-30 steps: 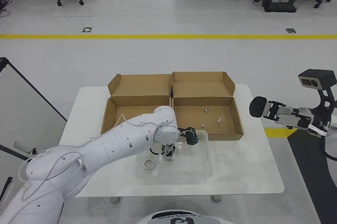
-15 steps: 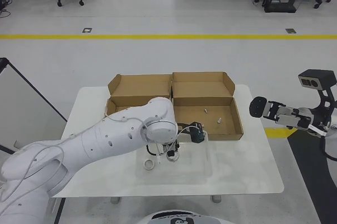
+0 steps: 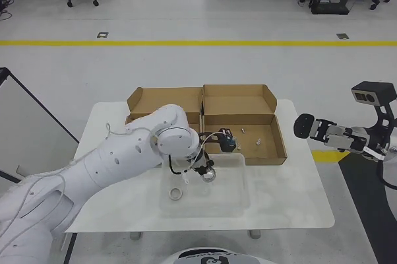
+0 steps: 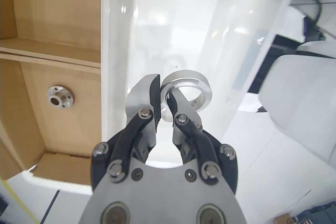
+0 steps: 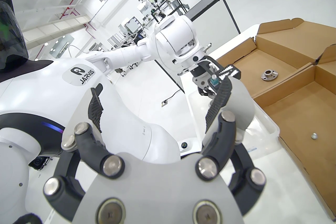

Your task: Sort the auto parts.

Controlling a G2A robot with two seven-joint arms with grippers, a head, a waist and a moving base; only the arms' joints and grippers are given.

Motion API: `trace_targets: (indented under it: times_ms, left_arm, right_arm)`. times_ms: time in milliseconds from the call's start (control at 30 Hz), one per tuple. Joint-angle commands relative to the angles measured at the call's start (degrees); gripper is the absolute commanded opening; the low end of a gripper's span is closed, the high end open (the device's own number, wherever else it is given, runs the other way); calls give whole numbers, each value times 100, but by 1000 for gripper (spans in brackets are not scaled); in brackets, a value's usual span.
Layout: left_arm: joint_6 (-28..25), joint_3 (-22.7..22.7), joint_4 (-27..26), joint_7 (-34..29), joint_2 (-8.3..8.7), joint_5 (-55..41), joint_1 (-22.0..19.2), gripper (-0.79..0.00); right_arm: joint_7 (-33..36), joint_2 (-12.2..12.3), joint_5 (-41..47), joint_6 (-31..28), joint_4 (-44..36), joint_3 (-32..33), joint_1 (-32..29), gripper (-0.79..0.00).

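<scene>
left claw [image 4: 163,89] | pinches metal ring [image 4: 202,97] rim | over clear bin [image 4: 236,25]

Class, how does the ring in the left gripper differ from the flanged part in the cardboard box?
The ring is an open hoop; the flanged part is a disc with a hub. The ring is pinched in the left gripper; the flanged part lies flat in the cardboard box. Both are silvery metal.

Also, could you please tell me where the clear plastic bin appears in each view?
Top view: clear plastic bin just in front of the cardboard boxes.
Left wrist view: bin behind the left claw and its metal ring, boxes alongside.
Right wrist view: bin beside the boxes.
Shared landmark: the cardboard boxes.
</scene>
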Motion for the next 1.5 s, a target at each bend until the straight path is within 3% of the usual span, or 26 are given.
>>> trace_targets:
  times_ms: [0, 300, 467, 667, 933, 1100, 1467]
  left_arm:
    - [-149, -392, -48, 27, 206, -192, 235, -785]
    - [-1253, -2302, -497, 715, 1090, -1405, 1621, -785]
    - [-1849, -2771, -432, 1311, 1368, -2262, 2121, -785]
    - [-2646, -2755, -310, 2108, 1564, -3191, 2278, -785]
    - [-3913, -2196, -331, 3373, 1878, -3685, 2065, -785]
    - [-3913, -2234, -614, 3374, 2013, -4466, 1899, -785]
    - [-3913, -2234, -614, 3374, 2013, -4466, 1899, -785]
  right_arm:
    - [0, 0, -1, 0, 0, 0, 0, 0]
    - [0, 0, -1, 0, 0, 0, 0, 0]
    - [0, 0, -1, 0, 0, 0, 0, 0]
    - [0, 0, -1, 0, 0, 0, 0, 0]
    - [0, 0, -1, 0, 0, 0, 0, 0]
    - [0, 0, -1, 0, 0, 0, 0, 0]
    - [0, 0, -1, 0, 0, 0, 0, 0]
